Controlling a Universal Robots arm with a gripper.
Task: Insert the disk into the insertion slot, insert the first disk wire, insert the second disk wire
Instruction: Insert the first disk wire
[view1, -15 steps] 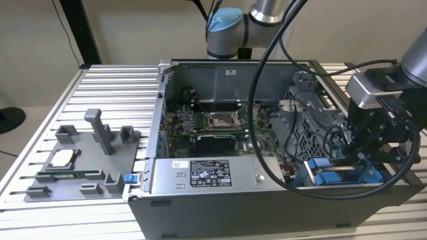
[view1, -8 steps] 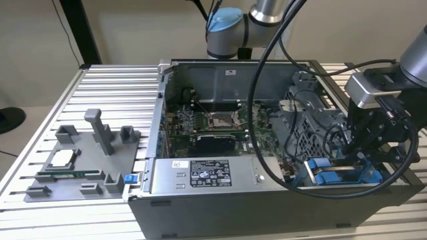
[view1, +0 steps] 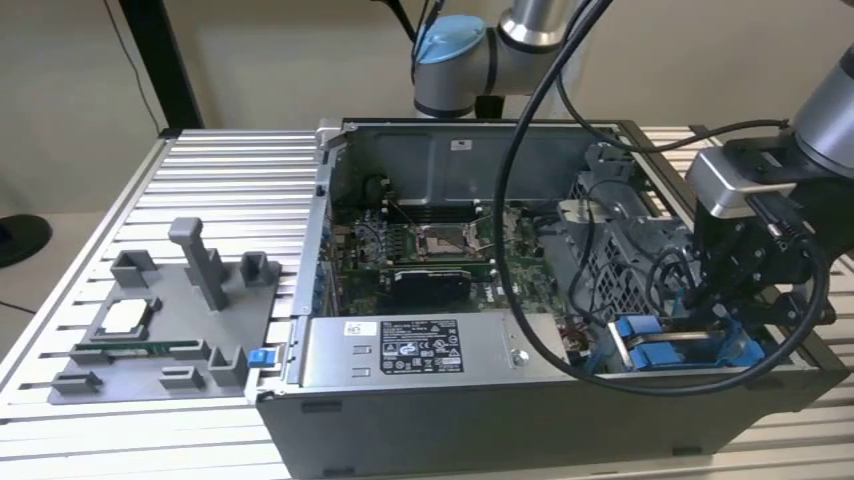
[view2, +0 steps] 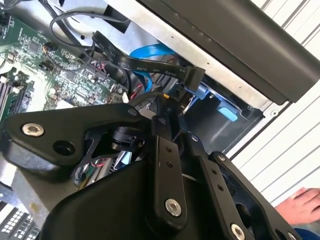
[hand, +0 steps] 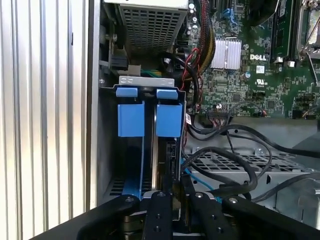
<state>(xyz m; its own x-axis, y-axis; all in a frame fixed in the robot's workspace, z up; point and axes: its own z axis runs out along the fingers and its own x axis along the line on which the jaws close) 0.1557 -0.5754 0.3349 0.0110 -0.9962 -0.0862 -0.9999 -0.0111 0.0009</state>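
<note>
Exterior view, lower right: gripper (view1: 725, 305) was positioned over insertion slot (view1: 643, 330); disk (hand: 169, 160) apparently seated inside; grip state could not be determined.

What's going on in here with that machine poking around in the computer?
A robot arm is working inside an open computer case. Its gripper is down at the insertion slot, the grey bay with blue tabs in a corner of the case, right among black wires and a blue cable. Whether it grips one of them I cannot tell. A person's hand is close by, over the slatted table.
</note>
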